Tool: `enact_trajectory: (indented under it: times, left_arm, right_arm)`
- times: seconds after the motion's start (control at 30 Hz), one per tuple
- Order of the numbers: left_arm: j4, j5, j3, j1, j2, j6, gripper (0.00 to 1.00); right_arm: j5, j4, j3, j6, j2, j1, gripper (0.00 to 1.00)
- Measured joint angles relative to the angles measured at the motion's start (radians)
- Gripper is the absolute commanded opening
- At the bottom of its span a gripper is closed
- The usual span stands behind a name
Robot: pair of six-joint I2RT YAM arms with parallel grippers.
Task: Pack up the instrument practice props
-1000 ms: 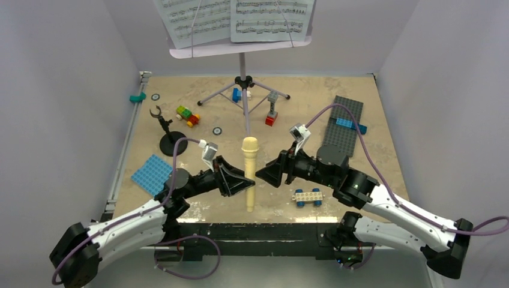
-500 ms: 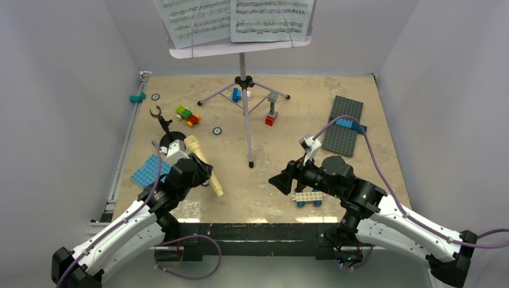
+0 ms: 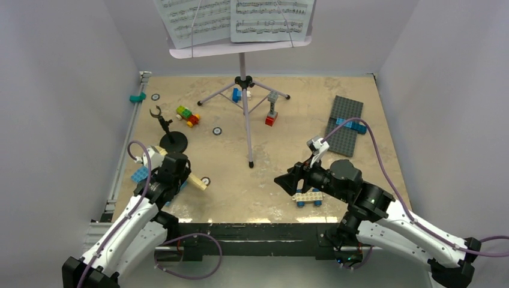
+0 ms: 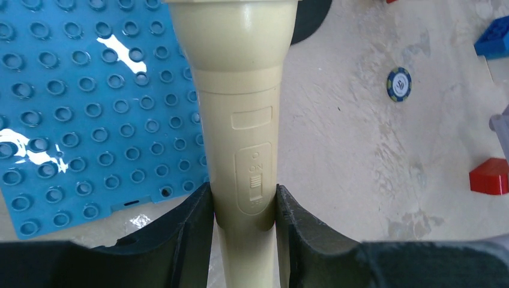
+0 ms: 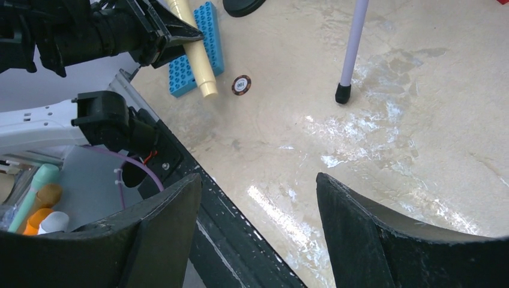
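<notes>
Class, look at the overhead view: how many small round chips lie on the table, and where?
3. One chip far left by the teal piece; one left of the music stand's near leg; one beside the microphone's end. Others may be hidden.

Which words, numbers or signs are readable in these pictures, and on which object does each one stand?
"ON": moulded on the toy microphone, above its slide switch.
"O": a small mark just over it.
Round token: print too blurred to read.
Sheet-music pages: notes only, too small to read.
</notes>
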Motion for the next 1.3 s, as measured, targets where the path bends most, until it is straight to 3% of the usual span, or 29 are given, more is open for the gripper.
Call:
enact_trajectory:
  times: [0.23,0.43,0.87,1.1,1.3]
  left_arm:
    - [0.032,0.034,0.010,0.169,0.066,0.018,0.00]
    - [0.116,0.106,0.050,0.319,0.211,0.044,0.00]
    - [0.277,0.197,0.098,0.480,0.491,0.065,0.00]
    - [0.332,0.213,0.118,0.500,0.563,0.087,0.29]
    - [0.348,0.223,0.118,0.501,0.584,0.096,0.46]
  right_arm:
    - [0.000,-0.033,-0.003,-0.015,-0.035,0.000,0.77]
    - [0.000,-0.051,-0.005,-0.019,-0.055,0.000,0.77]
    - [0.026,-0.109,-0.005,-0.030,-0.106,0.000,0.77]
    - [0.039,-0.114,-0.005,-0.030,-0.108,0.000,0.77]
    - [0.044,-0.117,-0.005,-0.031,-0.108,0.000,0.77]
